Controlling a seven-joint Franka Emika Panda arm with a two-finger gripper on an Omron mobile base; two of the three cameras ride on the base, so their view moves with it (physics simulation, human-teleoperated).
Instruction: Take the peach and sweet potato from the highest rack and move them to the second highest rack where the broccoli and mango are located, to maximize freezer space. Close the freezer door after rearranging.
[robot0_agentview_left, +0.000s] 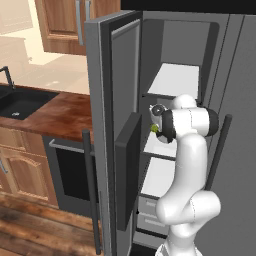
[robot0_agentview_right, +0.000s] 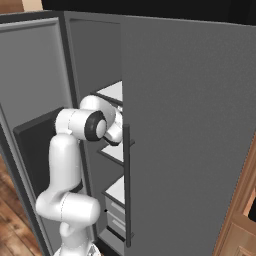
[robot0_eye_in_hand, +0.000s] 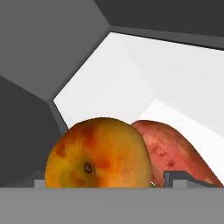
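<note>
A round orange-yellow peach (robot0_eye_in_hand: 98, 153) with red blotches sits close in front of the hand, between the two fingertips of my open gripper (robot0_eye_in_hand: 107, 181). The right fingertip (robot0_eye_in_hand: 176, 177) stands a little apart from it. Behind and to its right lies the reddish, spotted sweet potato (robot0_eye_in_hand: 173, 151), touching it. A green sliver of broccoli (robot0_eye_in_hand: 152, 184) shows between them, and green also peeks out by the gripper (robot0_agentview_left: 154, 122) at the second highest rack (robot0_agentview_left: 159, 145). The highest rack (robot0_agentview_left: 175, 80) looks bare white. The mango is hidden.
The freezer door (robot0_agentview_left: 112, 100) stands wide open to the left of the arm, with a dark bin (robot0_agentview_left: 129, 165) on its inside. The fridge's shut right door (robot0_agentview_right: 190, 140) with its long handle (robot0_agentview_right: 127, 185) is close beside the arm. Drawers (robot0_agentview_left: 150, 215) lie below.
</note>
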